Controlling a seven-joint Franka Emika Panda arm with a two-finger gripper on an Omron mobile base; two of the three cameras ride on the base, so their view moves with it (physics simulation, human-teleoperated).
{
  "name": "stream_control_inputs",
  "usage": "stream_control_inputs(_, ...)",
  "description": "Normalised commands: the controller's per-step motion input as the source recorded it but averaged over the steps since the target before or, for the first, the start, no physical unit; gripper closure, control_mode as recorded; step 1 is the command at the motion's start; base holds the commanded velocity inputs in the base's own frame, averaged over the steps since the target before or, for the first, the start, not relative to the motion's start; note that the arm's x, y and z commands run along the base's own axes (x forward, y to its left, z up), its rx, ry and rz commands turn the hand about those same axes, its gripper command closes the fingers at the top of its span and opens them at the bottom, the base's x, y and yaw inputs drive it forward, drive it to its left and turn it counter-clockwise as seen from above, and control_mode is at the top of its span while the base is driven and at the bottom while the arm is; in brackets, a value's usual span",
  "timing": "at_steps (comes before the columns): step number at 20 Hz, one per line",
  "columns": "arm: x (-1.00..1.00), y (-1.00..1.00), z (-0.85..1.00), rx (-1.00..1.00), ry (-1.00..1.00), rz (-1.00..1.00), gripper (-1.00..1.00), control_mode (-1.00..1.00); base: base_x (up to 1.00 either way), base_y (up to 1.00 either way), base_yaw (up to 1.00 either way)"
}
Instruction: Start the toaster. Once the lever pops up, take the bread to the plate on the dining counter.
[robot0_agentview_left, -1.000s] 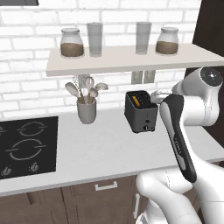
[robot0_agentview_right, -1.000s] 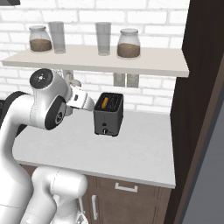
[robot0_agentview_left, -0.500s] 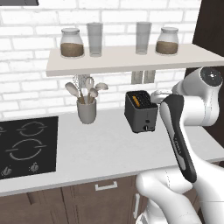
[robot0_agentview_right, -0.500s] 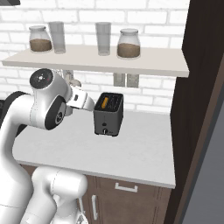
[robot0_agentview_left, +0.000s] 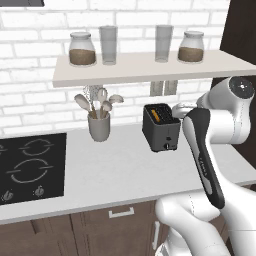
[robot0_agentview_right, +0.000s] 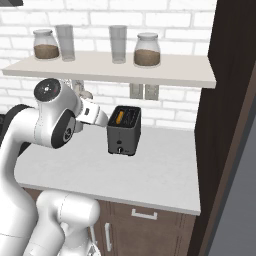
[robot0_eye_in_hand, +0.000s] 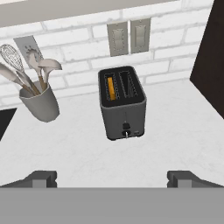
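Note:
The dark grey toaster stands on the white worktop by the brick wall, its narrow face with a small knob turned toward me. The bread sits sunk in one slot, with just its yellow-orange top edge showing. My gripper hangs above the worktop, short of the toaster and roughly centred on it. It is open wide, with nothing between the fingertips. The plate and the dining counter are out of view.
A grey holder of utensils stands left of the toaster, with a black hob further left. A shelf with jars and glasses hangs overhead. Wall outlets sit behind the toaster. A dark tall panel closes the right.

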Motion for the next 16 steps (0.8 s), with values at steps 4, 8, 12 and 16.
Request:
stream_control_inputs(4, 0.00, 0.00, 0.00, 0.00, 0.00, 0.00, -1.00, -1.00, 0.00, 0.00, 0.00)
stream_control_inputs(8, 0.00, 0.00, 0.00, 0.00, 0.00, 0.00, -1.00, -1.00, 0.00, 0.00, 0.00)
stream_control_inputs(12, 0.00, 0.00, 0.00, 0.00, 0.00, 0.00, -1.00, -1.00, 0.00, 0.00, 0.00)
stream_control_inputs(16, 0.00, 0.00, 0.00, 0.00, 0.00, 0.00, -1.00, -1.00, 0.00, 0.00, 0.00)
